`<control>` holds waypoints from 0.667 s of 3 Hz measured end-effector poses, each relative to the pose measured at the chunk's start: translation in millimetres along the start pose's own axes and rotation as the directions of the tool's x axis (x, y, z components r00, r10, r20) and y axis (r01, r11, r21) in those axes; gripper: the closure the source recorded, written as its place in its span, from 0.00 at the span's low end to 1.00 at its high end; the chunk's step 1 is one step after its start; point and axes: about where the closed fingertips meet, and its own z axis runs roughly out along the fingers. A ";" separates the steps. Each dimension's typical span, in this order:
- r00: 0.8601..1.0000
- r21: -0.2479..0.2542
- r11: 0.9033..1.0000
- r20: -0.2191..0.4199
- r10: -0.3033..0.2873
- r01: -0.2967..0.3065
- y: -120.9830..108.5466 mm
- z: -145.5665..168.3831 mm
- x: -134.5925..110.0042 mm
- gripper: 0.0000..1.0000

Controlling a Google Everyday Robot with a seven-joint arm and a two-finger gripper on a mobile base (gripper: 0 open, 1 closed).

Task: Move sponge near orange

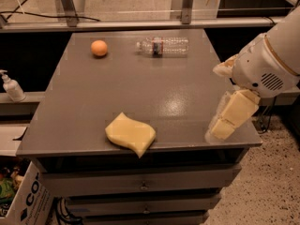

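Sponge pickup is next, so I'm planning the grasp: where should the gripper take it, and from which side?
From above, probably, pinching the flat, pale yellow foam sponge across its shorter width, front edge to back edge. It lies flat near the grey table's front edge, so its sides show little height. The gripper hangs by the table's front right corner.

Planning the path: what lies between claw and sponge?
Only bare tabletop separates sponge and claw, which hangs at the table's front-right edge; camera view shows this.
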 end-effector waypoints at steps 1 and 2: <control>0.999 0.001 1.000 0.035 0.021 -0.021 0.8 1.4 1.4 0.00; 0.987 -0.022 0.999 0.159 0.041 -0.038 14.6 27.6 -15.0 0.00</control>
